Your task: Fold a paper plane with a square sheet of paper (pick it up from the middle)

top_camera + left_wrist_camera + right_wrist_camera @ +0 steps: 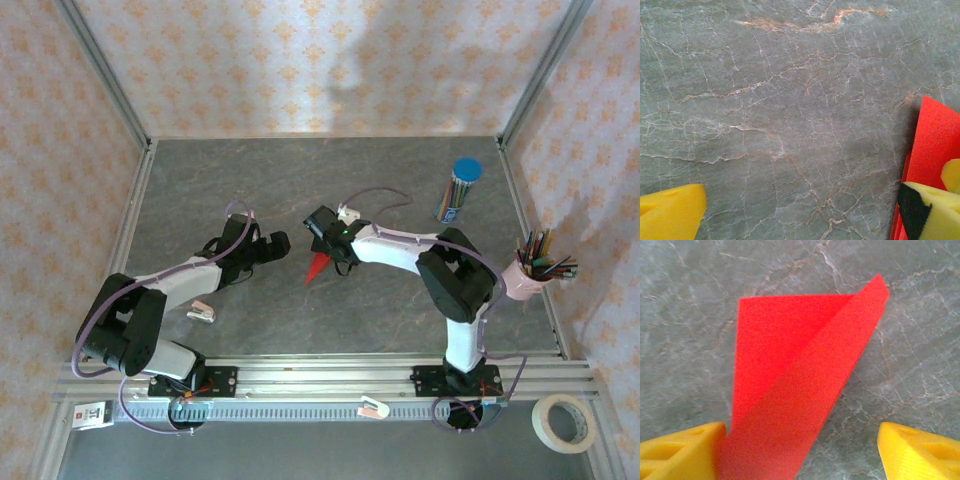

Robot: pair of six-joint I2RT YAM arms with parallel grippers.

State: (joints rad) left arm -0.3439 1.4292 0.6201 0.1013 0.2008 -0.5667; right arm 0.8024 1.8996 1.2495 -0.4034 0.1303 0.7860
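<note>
My left arm sits folded low beside its base, forearm stretching up and to the right toward the centre. The left gripper points right, its yellow fingers spread wide. My right arm rises from its base, bends at the elbow and reaches left. The right gripper faces the left one, near but apart, with its own fingers also parted wide.

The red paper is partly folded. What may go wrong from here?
The right end effector stands open with the paper off-centre against one finger, so closing may crumple it. The left end effector has a finger at the paper's edge; moving may shove it and loosen the fold.
</note>
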